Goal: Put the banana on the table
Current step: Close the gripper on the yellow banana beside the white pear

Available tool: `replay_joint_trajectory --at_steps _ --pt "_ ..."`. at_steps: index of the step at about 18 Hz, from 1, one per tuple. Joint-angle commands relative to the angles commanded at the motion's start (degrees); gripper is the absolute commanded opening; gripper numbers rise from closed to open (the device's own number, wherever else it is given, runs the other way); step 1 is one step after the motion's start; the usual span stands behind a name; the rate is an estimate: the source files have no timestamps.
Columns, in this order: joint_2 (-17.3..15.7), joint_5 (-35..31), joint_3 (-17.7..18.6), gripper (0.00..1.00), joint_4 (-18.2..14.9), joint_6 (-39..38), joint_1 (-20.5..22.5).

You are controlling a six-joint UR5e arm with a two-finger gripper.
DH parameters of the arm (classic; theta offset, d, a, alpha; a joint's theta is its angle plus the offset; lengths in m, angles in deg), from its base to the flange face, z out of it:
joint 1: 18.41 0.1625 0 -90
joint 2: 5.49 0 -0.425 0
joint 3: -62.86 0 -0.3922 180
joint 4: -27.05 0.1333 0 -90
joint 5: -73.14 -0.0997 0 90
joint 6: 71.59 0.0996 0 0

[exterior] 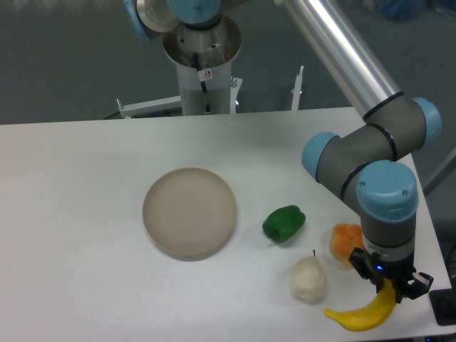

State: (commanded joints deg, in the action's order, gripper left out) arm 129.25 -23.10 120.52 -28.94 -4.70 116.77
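The gripper (390,288) is gripping the banana (360,314) by its upper end at the table's (85,214) front right corner; release is seemingly remaining.

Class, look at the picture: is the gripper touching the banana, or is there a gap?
Touching. The fixed camera shows the gripper closed around the banana's upper end, with no gap visible between them.

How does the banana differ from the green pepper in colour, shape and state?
The banana is bright yellow, the green pepper dark green. The banana is long, curved and pointed; the pepper is short and blocky. The hand is at the banana's upper end, while the pepper lies free, apart from the hand. Both are near the table's right side.
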Motion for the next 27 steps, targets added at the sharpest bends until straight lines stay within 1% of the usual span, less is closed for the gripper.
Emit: replay_joint_trajectory --at_steps 15,22,24,27 --pt "-1.1 0.6 1.3 0.27 -0.3 0.3 0.4" --pt "-5.6 1.2 5.9 0.27 -0.9 1.7 2.4" --pt "-8.0 2.1 8.9 0.27 -0.9 4.0 3.5" --pt "-12.4 3.4 14.7 0.27 -0.9 8.3 6.0"
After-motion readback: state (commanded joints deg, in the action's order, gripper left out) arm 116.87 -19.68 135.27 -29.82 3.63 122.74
